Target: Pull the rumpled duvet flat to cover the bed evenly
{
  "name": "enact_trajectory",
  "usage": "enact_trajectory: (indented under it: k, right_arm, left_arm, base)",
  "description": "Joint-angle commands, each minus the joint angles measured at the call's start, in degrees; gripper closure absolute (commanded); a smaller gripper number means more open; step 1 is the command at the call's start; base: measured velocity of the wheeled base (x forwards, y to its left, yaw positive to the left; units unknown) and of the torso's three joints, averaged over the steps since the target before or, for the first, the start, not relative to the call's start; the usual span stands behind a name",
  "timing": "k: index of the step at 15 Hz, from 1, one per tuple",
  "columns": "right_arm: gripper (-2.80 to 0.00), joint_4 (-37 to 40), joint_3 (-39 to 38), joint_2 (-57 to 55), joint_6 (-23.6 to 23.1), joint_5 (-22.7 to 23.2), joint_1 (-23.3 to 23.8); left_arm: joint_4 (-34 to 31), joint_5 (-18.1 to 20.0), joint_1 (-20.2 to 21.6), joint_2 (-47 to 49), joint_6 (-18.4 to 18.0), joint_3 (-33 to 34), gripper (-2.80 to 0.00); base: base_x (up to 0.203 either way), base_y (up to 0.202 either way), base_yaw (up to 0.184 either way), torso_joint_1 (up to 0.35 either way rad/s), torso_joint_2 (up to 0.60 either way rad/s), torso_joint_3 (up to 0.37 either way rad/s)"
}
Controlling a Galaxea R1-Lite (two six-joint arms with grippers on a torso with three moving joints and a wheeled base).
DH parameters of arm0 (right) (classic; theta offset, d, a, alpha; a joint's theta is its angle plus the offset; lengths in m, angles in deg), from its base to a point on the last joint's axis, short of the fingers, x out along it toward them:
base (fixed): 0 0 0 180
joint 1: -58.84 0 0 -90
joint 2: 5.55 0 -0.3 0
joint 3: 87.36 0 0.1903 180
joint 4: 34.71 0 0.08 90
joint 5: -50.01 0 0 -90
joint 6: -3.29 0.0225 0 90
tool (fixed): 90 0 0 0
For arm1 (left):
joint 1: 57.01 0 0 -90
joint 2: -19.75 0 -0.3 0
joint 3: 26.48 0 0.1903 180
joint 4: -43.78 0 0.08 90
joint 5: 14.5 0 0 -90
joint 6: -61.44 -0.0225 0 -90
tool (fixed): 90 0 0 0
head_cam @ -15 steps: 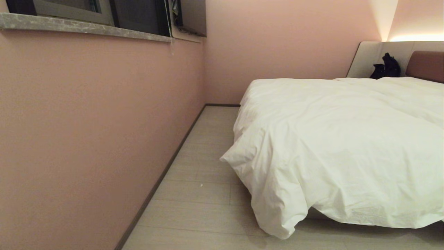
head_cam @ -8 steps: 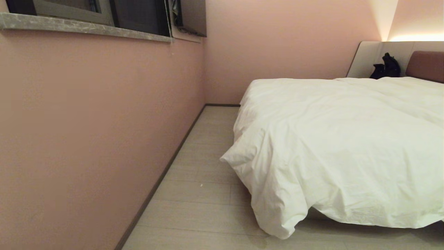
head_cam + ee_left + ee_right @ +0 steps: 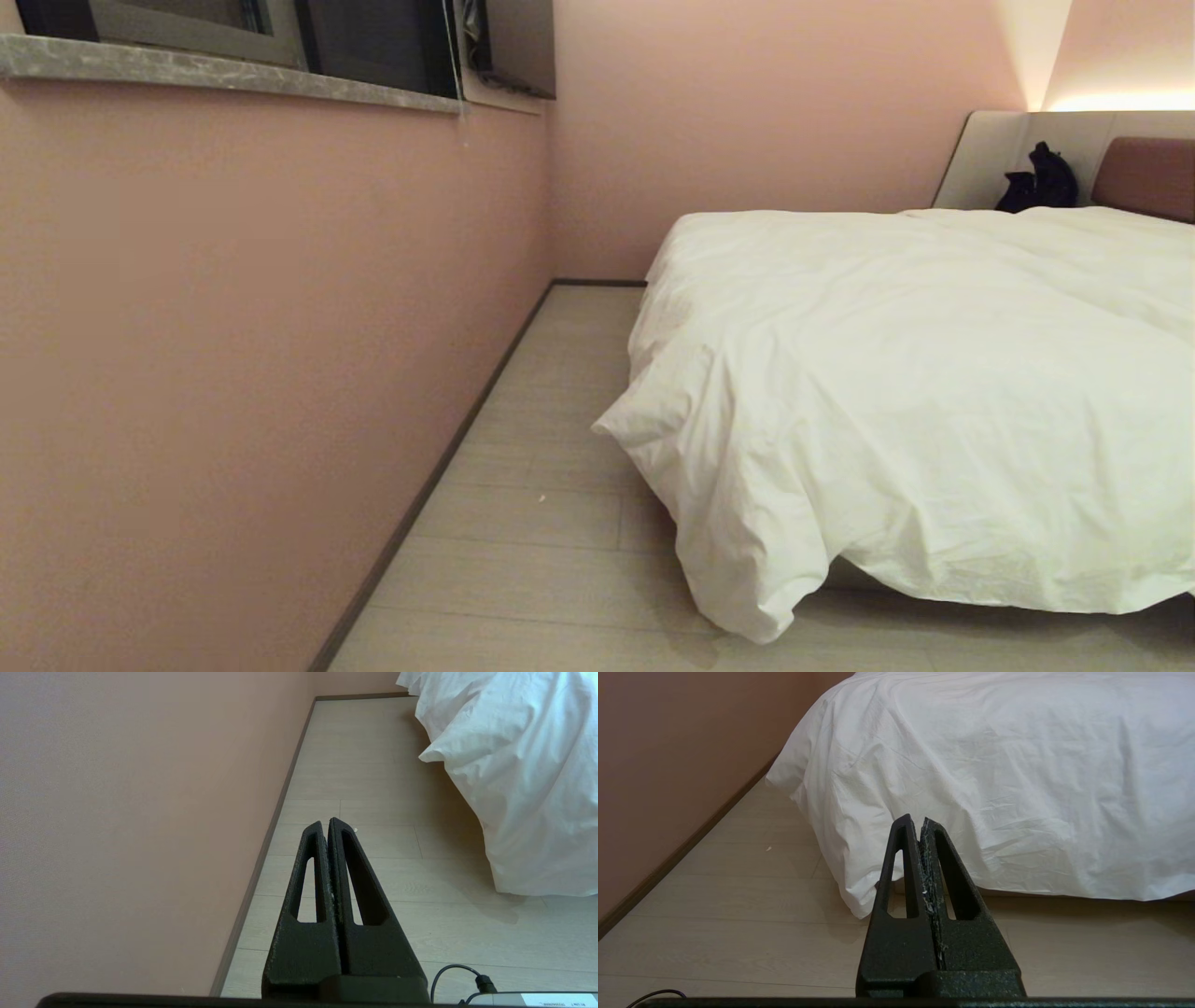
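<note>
A puffy white duvet (image 3: 915, 392) lies wrinkled over the bed, its near-left corner sagging almost to the floor (image 3: 747, 607). Only the bed's headboard (image 3: 1144, 175) shows, brown with a pale grey side panel. In the left wrist view my left gripper (image 3: 325, 822) is shut and empty over the floor, with the duvet (image 3: 518, 774) off to its side. My right gripper (image 3: 914, 820) is shut too, holding nothing, and faces the hanging duvet (image 3: 994, 774) from a short distance without touching it. Neither arm shows in the head view.
A pink wall (image 3: 233, 355) with a dark skirting board runs along the left. Between it and the bed is a strip of pale wood floor (image 3: 551, 504). A window sill (image 3: 224, 75) sits high on the wall. A dark object (image 3: 1038, 179) rests by the headboard.
</note>
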Motion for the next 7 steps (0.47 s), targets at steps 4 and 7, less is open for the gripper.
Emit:
enact_trajectory:
  k: [4, 7]
  right_arm:
    - [0.00, 0.07, 0.00, 0.00, 0.33, -0.01, 0.00]
    - [0.00, -0.02, 0.00, 0.00, 0.24, -0.01, 0.00]
  left_arm:
    - [0.00, 0.02, 0.02, 0.02, -0.02, 0.00, 0.00]
    - [0.00, 0.02, 0.02, 0.02, -0.02, 0.00, 0.00]
  base:
    - [0.000, 0.000, 0.000, 0.000, 0.00, 0.000]
    - [0.000, 0.000, 0.000, 0.000, 0.00, 0.000]
